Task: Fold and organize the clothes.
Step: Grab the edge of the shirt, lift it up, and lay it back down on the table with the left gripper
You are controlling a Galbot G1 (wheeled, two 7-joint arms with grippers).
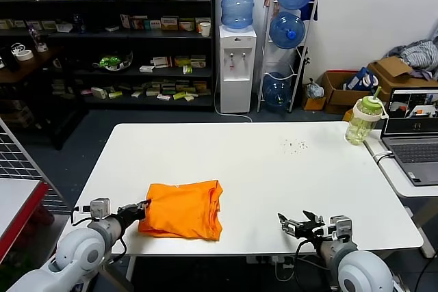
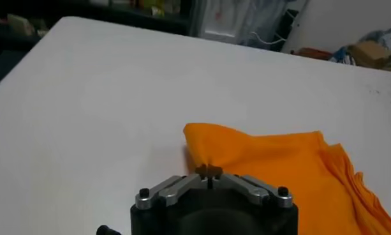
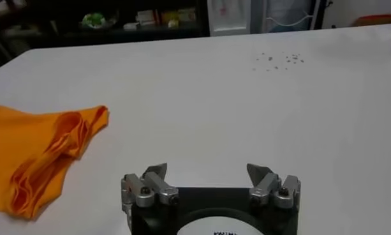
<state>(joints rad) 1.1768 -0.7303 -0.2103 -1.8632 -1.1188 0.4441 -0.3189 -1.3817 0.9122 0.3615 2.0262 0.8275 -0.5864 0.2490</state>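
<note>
The left gripper (image 2: 208,171) has its fingers pressed together, pinching the near left edge of the orange T-shirt (image 1: 183,208). The shirt lies folded into a rough rectangle on the white table (image 1: 260,169), toward the front edge, at about seven o'clock from the table's middle. The right gripper (image 3: 208,174) has its fingers spread wide over bare tabletop near the front edge, at about three o'clock from the shirt and well apart from it.
</note>
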